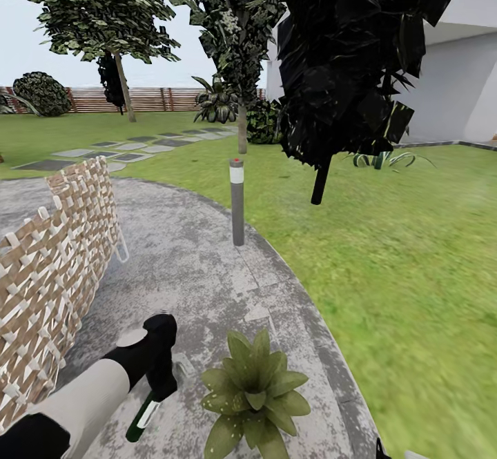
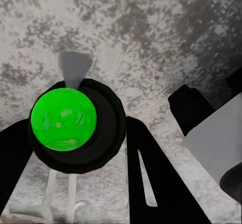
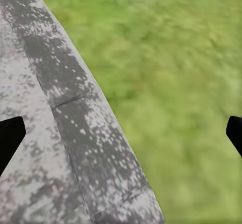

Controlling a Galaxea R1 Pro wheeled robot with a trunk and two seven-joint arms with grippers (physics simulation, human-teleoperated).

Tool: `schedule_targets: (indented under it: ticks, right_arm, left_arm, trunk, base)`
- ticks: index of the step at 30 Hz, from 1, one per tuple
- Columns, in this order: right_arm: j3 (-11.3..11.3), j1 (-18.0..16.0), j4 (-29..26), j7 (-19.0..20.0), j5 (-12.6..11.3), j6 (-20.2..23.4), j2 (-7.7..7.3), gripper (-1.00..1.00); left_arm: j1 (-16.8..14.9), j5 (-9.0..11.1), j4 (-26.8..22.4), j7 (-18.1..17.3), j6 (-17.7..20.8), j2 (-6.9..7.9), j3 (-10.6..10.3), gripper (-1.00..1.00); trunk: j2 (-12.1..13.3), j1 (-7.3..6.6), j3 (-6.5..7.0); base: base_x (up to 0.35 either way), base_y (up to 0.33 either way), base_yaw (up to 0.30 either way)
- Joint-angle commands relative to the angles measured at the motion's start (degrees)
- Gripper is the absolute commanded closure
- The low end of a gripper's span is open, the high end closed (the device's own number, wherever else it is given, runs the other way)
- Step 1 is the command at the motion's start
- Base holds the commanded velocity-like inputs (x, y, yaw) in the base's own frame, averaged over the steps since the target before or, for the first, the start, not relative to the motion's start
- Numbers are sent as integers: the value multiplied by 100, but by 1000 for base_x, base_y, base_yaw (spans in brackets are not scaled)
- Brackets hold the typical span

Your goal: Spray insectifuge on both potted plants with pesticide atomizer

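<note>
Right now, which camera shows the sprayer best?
The head view: the sprayer hangs from the left gripper beside the potted plant, its side visible. The left wrist view sees it end-on, a green cap.

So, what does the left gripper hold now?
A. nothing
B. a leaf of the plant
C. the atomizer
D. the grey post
C: in the head view the left gripper is shut on the atomizer, beside the plant; the left wrist view shows its green end between the fingers.
</note>
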Motion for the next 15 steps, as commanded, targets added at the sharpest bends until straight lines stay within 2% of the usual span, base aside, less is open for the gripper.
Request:
schedule_targets:
  ticks: [1,9,15]
  right_arm:
    - [15,-2,4,-9,-20,-18,0,-100]
    - [14,-4,4,-9,-20,-19,0,-100]
    - [7,0,4,-9,-20,-19,-2,-100]
  left_arm:
    - [-1,-35,46,-43,30,-4,-8,100]
    - [1,32,96,-36,6,-69,52,100]
    - [-56,34,-134,-58,52,-98,29,100]
  trunk:
    - [-2,-1,-5]
    - [-2,-1,-5]
    - [-2,-1,-5]
  base:
    - [0,0,0]
    - [72,36,0]
    - [15,10,0]
